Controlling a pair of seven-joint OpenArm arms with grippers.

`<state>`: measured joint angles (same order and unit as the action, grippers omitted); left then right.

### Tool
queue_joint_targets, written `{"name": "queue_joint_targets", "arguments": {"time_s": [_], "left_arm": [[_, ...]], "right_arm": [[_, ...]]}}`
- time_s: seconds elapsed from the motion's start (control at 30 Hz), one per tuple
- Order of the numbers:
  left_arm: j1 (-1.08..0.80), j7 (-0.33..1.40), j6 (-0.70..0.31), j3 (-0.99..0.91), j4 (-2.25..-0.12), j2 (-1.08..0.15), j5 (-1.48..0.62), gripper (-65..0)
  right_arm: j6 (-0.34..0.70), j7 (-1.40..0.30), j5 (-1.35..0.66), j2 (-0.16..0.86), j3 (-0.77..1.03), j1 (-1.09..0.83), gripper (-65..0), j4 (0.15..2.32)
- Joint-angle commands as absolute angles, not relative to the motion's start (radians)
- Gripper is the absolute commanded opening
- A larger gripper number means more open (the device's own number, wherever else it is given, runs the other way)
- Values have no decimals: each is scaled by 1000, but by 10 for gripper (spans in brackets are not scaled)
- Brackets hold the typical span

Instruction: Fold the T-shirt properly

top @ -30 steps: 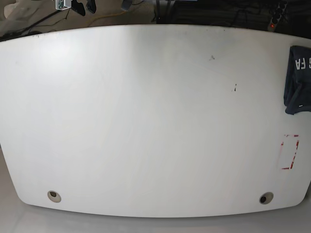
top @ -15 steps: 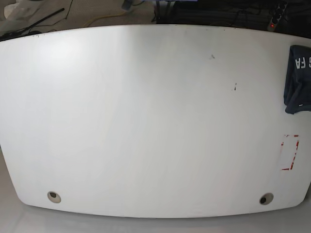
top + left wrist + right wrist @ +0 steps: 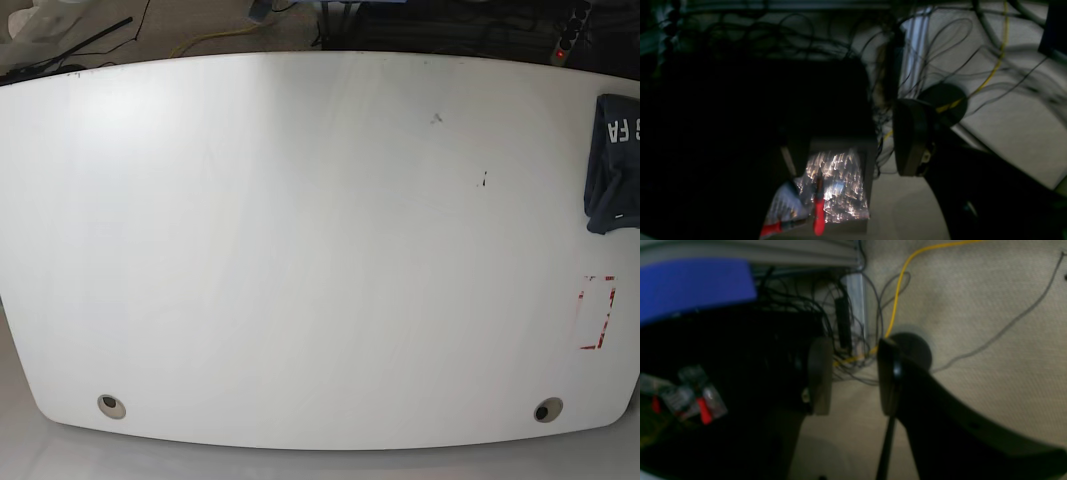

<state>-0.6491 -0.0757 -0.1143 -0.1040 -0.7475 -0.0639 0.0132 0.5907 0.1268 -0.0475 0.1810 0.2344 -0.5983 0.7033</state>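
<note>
While the T-shirt (image 3: 612,165) lies folded at the counter (image 3: 300,250) edge, both hands, right hand (image 3: 853,376) and left hand (image 3: 853,140), hang open and empty off-counter.

The surface (image 3: 300,250) looks smooth, matt white. At its far right edge lies the T-shirt (image 3: 612,165), soft dark cloth with white print. The floor (image 3: 990,306) looks like rough beige carpet.

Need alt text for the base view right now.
A wide white table fills the view, with a dark navy T-shirt with white lettering folded at its far right edge. A red-marked rectangle sits nearer the front; no arms are visible.
</note>
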Motion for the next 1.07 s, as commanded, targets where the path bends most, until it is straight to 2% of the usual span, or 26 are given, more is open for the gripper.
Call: {"name": "queue_joint_targets", "arguments": {"time_s": [0.0, 0.1, 0.27, 0.53, 1.03], "left_arm": [[-585, -84, -110, -104, -648, -77, 15, -294], [-483, -88, -110, -101, -513, -81, 18, -294], [-383, -85, -110, -99, -403, -81, 19, -294], [-240, -84, -108, -99, -231, -81, 21, -294], [-188, -84, -108, -99, -202, -79, 21, -294]], "right_arm": [[602, 145, -35, 193, 239, -550, -441, 613], [601, 145, -30, 197, 237, -479, -441, 527], [599, 145, -30, 199, 237, -395, -438, 441], [506, 145, -30, 199, 236, -300, -434, 357], [504, 142, -30, 191, 234, -252, -434, 348]]}}
